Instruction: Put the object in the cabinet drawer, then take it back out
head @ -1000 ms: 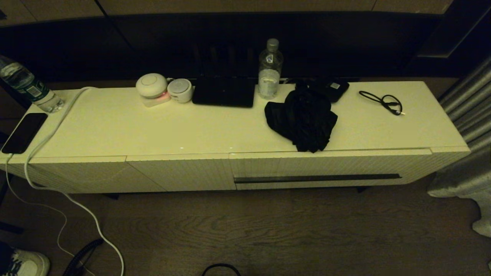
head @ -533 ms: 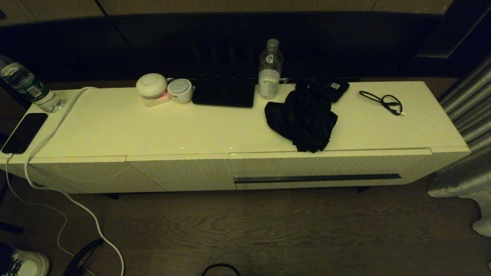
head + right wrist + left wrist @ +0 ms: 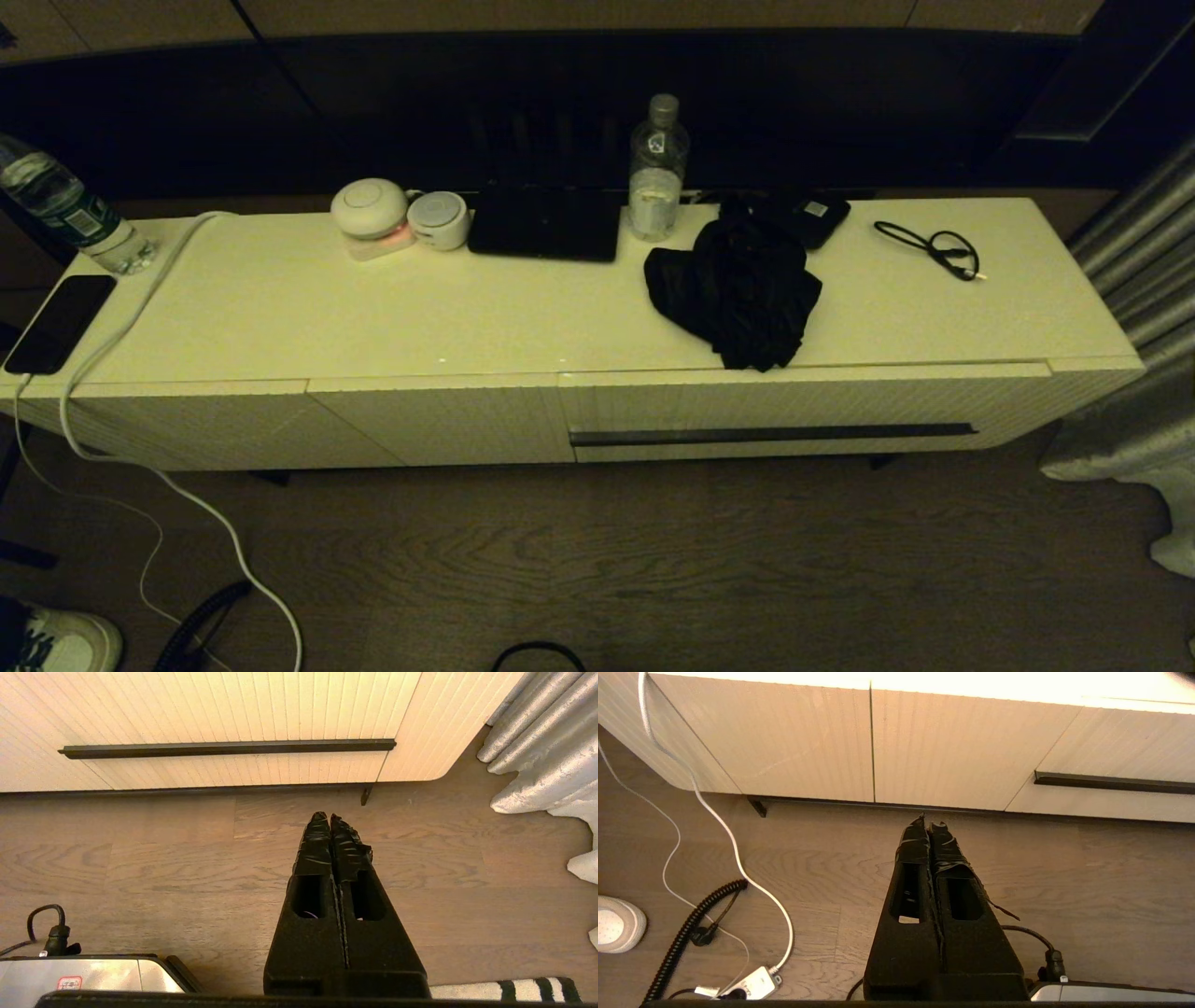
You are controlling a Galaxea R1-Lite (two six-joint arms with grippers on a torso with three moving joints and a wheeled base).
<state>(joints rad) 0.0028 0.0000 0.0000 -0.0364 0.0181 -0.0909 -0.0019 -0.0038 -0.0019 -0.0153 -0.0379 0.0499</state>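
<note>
- Nothing on the worktop (image 3: 308,317) has moved since the earlier frames; the object (image 3: 738,285) lies where it did, and neither arm has come into the head view.
- The left claw (image 3: 928,823) is clenched, its taped fingers pressed together with nothing between them, hanging above the wooden floor (image 3: 1087,882) short of the cabinet's plain ribbed panels.
- The right claw (image 3: 327,817) is likewise clenched and empty, above the floor in front of the cabinet drawer (image 3: 224,723), apart from its dark handle strip (image 3: 226,748).
- The object, a crumpled black fabric bundle, sits on the worktop right of centre, its lower fold reaching the front edge directly above the closed cabinet drawer (image 3: 794,411).
- Just behind it stand a water bottle (image 3: 657,173) and a small flat black device (image 3: 814,217); a thin black cable (image 3: 934,247) lies nearer the right end.
- Only the head view shows the worktop and the object; only the wrist views show the claws.
- The right wrist view and the head view take in the grey curtain (image 3: 542,746) by the cabinet's right corner; the left wrist view and the head view show the white cord (image 3: 714,821) trailing across the floor.
</note>
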